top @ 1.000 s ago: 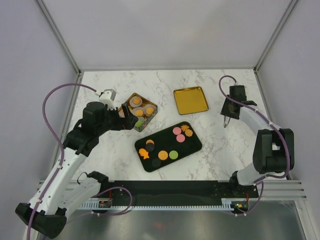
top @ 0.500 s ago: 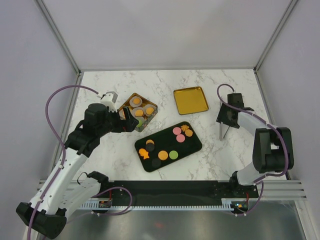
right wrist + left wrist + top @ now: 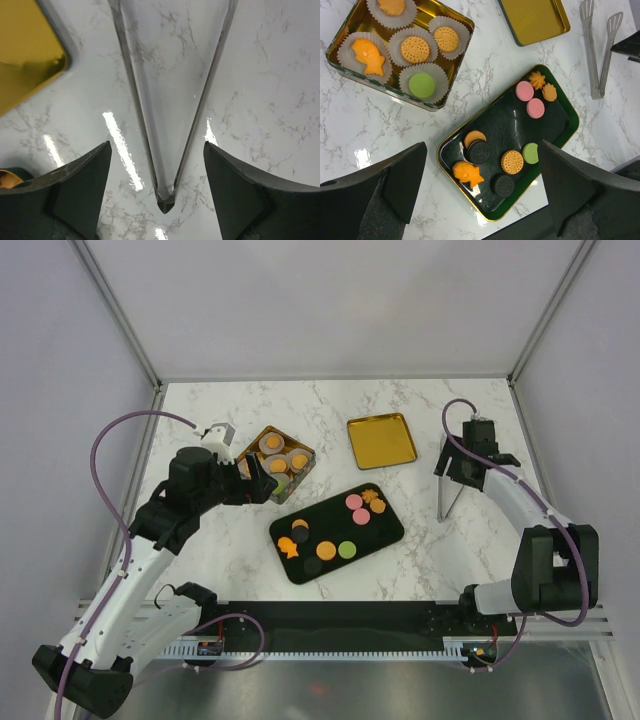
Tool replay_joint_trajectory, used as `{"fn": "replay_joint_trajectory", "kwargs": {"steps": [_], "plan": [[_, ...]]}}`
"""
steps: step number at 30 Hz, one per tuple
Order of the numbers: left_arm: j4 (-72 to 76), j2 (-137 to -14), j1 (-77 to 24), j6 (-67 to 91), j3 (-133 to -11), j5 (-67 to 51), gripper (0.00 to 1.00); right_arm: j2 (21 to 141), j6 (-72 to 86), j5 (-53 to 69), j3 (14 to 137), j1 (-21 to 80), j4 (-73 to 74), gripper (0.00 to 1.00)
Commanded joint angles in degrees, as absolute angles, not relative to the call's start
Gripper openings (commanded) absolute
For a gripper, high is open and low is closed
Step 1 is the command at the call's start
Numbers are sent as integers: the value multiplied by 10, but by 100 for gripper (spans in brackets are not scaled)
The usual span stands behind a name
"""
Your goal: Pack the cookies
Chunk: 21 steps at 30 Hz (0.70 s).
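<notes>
Left claw [image 3: 482, 145] spread in the air by near edge of cookie tin; right claw [image 3: 156, 145] spread astride V-shaped steel tongs [image 3: 165, 199].

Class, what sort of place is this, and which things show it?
Probably a robotics test cell: two robot arms at a marble-patterned table, metal-framed plain walls, cookies staged on a tray.

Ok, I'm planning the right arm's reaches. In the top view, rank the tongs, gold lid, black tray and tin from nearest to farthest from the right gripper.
From the right gripper:
1. tongs, right at it, on the table.
2. gold lid, to its left.
3. black tray, left and nearer the bases.
4. tin, farthest left.
</notes>
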<state>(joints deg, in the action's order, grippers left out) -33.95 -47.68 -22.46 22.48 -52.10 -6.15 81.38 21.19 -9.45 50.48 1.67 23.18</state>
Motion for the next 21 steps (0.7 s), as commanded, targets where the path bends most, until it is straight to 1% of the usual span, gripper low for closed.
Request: {"fn": "replay_joint_trajectory", "kwargs": {"steps": [1,5,8,9,11,12,15,21], "plan": [[-314,-479,-222,243,-540,-62,100,793,207,-84,582,38,241,82],[-309,-500,-222,243,-552,-59,100,855,201,-88,655,82,243,78],[-306,-513,-222,246,-562,-64,100,942,192,-84,731,100,242,73],[-304,-518,-222,247,-563,-65,100,992,190,-77,772,102,242,71],[-300,-520,-222,251,-565,-64,100,1042,184,-63,815,104,246,66],[-299,-522,-222,252,-565,-64,100,1086,181,-60,853,104,247,62],[-297,-526,-222,256,-566,-64,100,1158,170,-59,922,104,267,55],[-294,-539,-222,257,-563,-64,100,1243,157,-61,997,103,297,53]]}}
